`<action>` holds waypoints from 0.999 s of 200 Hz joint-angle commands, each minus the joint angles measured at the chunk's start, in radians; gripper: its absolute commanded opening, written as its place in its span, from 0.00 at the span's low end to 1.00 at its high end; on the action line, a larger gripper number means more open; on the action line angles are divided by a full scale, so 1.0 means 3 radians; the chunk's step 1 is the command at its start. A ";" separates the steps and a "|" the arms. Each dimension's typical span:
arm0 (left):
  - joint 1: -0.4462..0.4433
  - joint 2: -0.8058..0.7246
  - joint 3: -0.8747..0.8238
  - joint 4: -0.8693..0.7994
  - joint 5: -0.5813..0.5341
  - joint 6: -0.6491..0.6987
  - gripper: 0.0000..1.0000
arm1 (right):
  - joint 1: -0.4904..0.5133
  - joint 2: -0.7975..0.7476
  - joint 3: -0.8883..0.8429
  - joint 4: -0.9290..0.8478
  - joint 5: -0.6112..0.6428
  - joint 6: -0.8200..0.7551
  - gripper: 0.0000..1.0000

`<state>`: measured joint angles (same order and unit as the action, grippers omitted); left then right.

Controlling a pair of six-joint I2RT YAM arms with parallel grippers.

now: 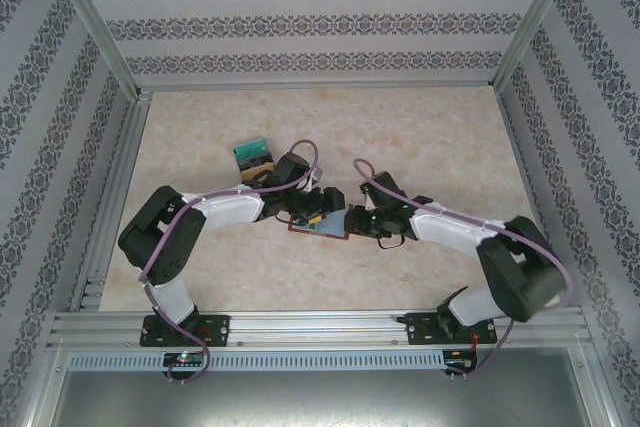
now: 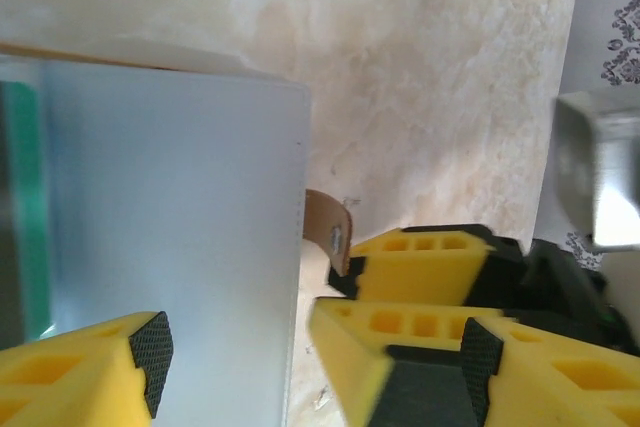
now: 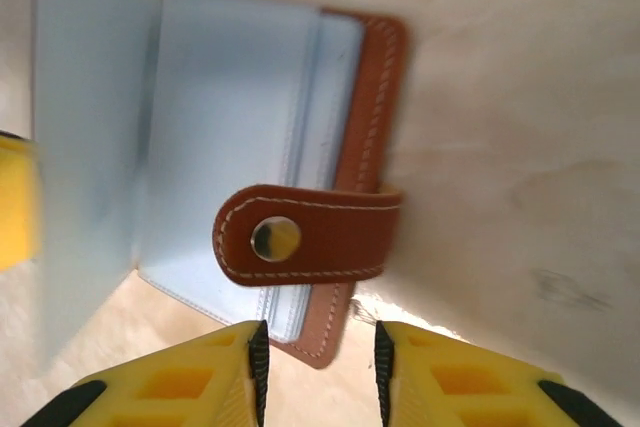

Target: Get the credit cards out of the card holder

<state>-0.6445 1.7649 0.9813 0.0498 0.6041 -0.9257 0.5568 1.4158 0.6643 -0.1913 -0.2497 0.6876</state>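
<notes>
The brown leather card holder [image 1: 328,230] lies open on the table between my two grippers. In the right wrist view its blue-grey sleeves [image 3: 230,137] fan out, and the snap tab [image 3: 310,237] folds over them. My right gripper [image 3: 318,372] is open, with the card holder's near corner [image 3: 322,345] between its fingers. My left gripper [image 2: 315,362] is open wide around one sleeve page [image 2: 170,247]; a teal strip [image 2: 22,217] shows at that page's left edge. A teal card and a black card [image 1: 253,155] lie stacked on the table, behind the left arm.
The right gripper's yellow fingers [image 2: 420,259] crowd close to my left gripper's right finger [image 2: 560,377]. Aluminium frame rails [image 1: 320,327] run along the near edge, and patterned walls [image 1: 300,22] close in the other sides. The marble tabletop [image 1: 450,137] stretches toward the back right.
</notes>
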 commanded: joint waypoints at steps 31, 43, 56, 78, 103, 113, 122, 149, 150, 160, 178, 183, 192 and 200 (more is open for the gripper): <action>-0.0072 0.0130 0.0122 0.0226 0.0124 -0.0091 0.77 | -0.0271 -0.0522 -0.0238 -0.0076 -0.0012 0.0126 0.38; -0.0055 0.0107 0.0134 0.0134 0.0081 -0.0042 0.77 | -0.0271 -0.0527 -0.0226 -0.0056 -0.0078 0.0129 0.38; -0.0021 0.0066 0.0106 0.0115 0.0062 -0.0018 0.77 | -0.0271 -0.0502 -0.0201 -0.0025 -0.0132 0.0165 0.37; -0.0015 0.0089 0.0069 0.0137 0.0083 -0.0024 0.76 | -0.0266 -0.0467 -0.0161 0.0034 -0.0175 0.0204 0.35; -0.0030 0.0328 0.0147 0.0289 0.0185 -0.0140 0.72 | -0.0246 -0.0410 -0.0108 0.0039 -0.0205 0.0204 0.35; -0.0047 0.0398 0.0210 0.0256 0.0180 -0.0151 0.72 | -0.0235 -0.0404 -0.0098 0.0035 -0.0208 0.0207 0.35; -0.0060 0.0454 0.0276 0.0156 0.0161 -0.0135 0.72 | -0.0228 -0.0414 -0.0101 0.0022 -0.0203 0.0210 0.35; -0.0081 0.0531 0.0343 -0.0115 0.0097 -0.0070 0.72 | -0.0220 -0.0499 -0.0152 0.0005 -0.0175 0.0221 0.34; -0.0081 0.0528 0.0341 -0.0110 0.0098 -0.0070 0.72 | -0.0220 -0.0503 -0.0156 0.0004 -0.0175 0.0220 0.34; -0.0081 0.0482 0.0306 -0.0082 0.0096 -0.0080 0.72 | -0.0222 -0.0521 -0.0169 -0.0002 -0.0175 0.0221 0.34; -0.0058 0.0323 0.0284 -0.0062 0.0068 -0.0085 0.72 | -0.0220 -0.0519 -0.0179 0.0015 -0.0215 0.0221 0.35; -0.0047 0.0278 0.0291 -0.0079 0.0063 -0.0080 0.72 | -0.0220 -0.0509 -0.0177 0.0023 -0.0228 0.0219 0.34; -0.0014 0.0191 0.0307 -0.0121 0.0040 -0.0056 0.73 | -0.0215 -0.0490 -0.0170 0.0051 -0.0250 0.0230 0.34; 0.0019 0.0121 0.0318 -0.0173 0.0016 -0.0025 0.73 | -0.0201 -0.0470 -0.0152 0.0080 -0.0273 0.0243 0.33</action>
<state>-0.6533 1.8896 1.0695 0.0513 0.6319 -0.9512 0.4805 1.2758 0.6109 -0.1856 -0.3042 0.7387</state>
